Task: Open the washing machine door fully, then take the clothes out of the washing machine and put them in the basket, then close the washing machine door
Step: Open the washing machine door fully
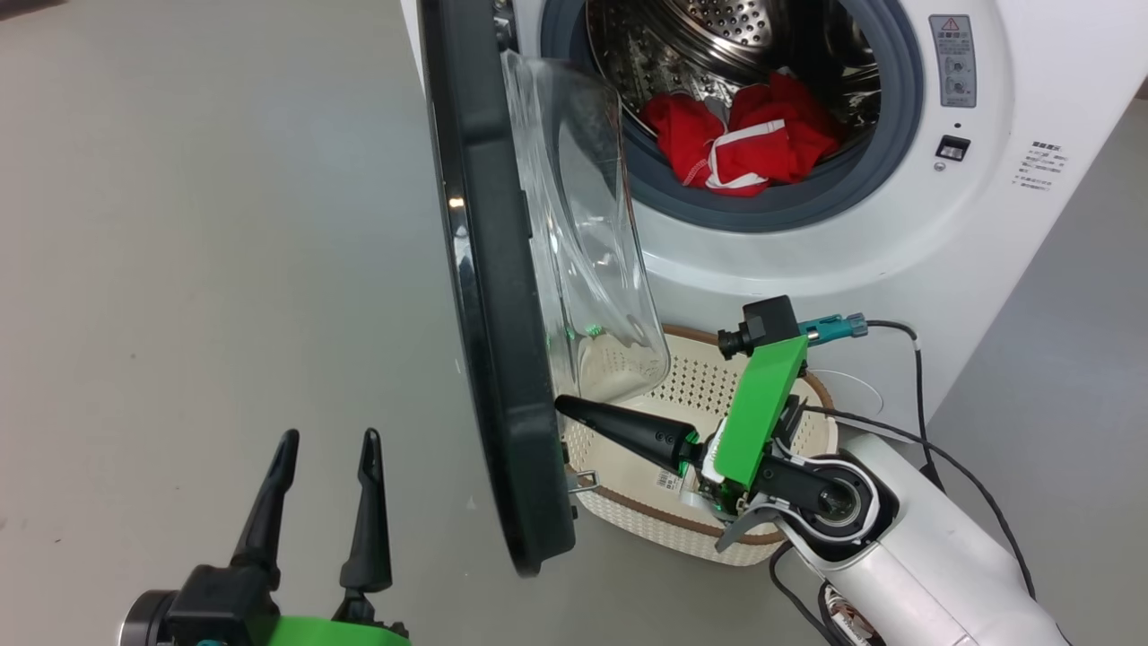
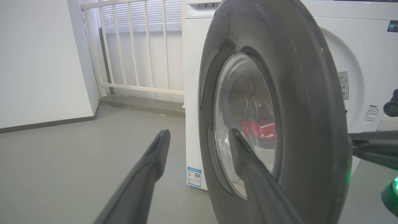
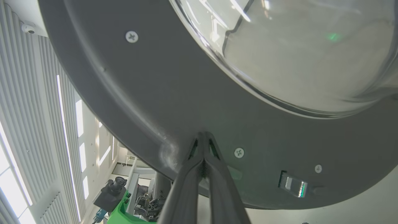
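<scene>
Your right gripper (image 1: 563,404) has its two fingers pressed together with nothing between them. The joined tip looks to be touching the inner face of the washing machine door (image 1: 489,296), about mid-height on it, between the glass bowl (image 1: 583,224) and the door's free edge. From that contact, the door runs edge-on away from you, its long line going from the free edge near your gripper back to the hinge on the washing machine (image 1: 987,251). I judge it to be about half open, so the push has to go square across that line, toward the door's outer face. The right arm is the one placed for it. Your left gripper (image 1: 329,440) waits on the door's outer side, apart from it, fingers spread wide and holding nothing. It may stand in the door's sweep, so mind it. The basket (image 1: 646,529) sits on the door's inner side, just beside the free edge and under your right arm. The clothes (image 1: 744,135) lie past the door's hinge end, heaped in the drum (image 1: 717,36), not yet reached
</scene>
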{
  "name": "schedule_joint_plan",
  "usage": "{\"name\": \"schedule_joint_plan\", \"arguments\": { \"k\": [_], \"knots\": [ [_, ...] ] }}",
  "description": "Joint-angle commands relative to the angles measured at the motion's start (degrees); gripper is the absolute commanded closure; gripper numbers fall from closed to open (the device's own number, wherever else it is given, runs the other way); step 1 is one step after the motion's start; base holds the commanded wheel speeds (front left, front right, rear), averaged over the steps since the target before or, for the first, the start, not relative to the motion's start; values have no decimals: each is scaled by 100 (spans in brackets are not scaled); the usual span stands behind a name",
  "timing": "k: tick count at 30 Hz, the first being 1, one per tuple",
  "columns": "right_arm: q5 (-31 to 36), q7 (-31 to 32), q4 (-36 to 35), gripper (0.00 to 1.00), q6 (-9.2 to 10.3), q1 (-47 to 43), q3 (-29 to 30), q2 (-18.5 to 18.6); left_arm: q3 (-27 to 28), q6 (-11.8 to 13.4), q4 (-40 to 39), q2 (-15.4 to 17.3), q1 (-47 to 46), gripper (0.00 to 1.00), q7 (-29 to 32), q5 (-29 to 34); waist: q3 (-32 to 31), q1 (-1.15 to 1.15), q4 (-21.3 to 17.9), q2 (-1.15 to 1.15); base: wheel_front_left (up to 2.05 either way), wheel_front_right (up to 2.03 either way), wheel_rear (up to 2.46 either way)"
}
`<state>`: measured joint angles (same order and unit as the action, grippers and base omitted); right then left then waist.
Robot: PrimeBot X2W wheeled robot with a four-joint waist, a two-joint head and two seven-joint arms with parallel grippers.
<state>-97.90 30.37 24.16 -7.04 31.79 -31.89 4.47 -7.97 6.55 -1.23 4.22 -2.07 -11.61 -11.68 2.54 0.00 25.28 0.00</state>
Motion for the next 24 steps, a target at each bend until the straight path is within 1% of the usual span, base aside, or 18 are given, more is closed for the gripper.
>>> {"name": "schedule_joint_plan", "arguments": {
  "k": [1, 24],
  "knots": [
    [-115, -45, -173, 100, -45, 49, -134, -159, 150, 24, -176, 91, -51, 0, 14, -17, 5, 0, 40, 0, 0, 0, 0],
    [-397, -279, -138, 100, -45, 195, -404, -159, 44, 46, -204, 145, -75, 0, 50, -94, 44, 0, 289, 0, 0, 0, 0]
  ]
}}
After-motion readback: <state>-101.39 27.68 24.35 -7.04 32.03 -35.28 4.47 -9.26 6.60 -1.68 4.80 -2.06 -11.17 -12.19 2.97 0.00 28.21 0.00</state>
